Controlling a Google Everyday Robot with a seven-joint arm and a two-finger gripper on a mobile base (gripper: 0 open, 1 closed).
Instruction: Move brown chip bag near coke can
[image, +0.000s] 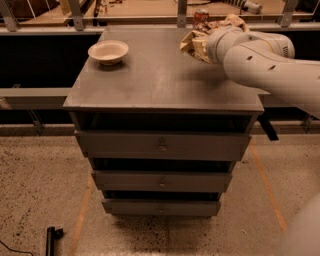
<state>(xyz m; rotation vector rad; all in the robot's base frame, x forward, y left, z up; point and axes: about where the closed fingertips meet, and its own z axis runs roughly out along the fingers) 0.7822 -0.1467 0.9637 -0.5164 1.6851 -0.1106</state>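
Gripper (209, 44) over cabinet top (150, 75), jaws tight on brown chip bag (194, 44) by coke can (200, 16)

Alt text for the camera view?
The gripper, at the end of the white arm, meets the brown chip bag at the back right of the drawer cabinet, in front of the coke can. A cream bowl sits back left.

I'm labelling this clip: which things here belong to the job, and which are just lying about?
Job: brown chip bag, far right of the cabinet top; coke can, close by at the far edge; gripper, at the bag, hidden by the arm.
Lying about: cream bowl, left on the top; black object on the floor.
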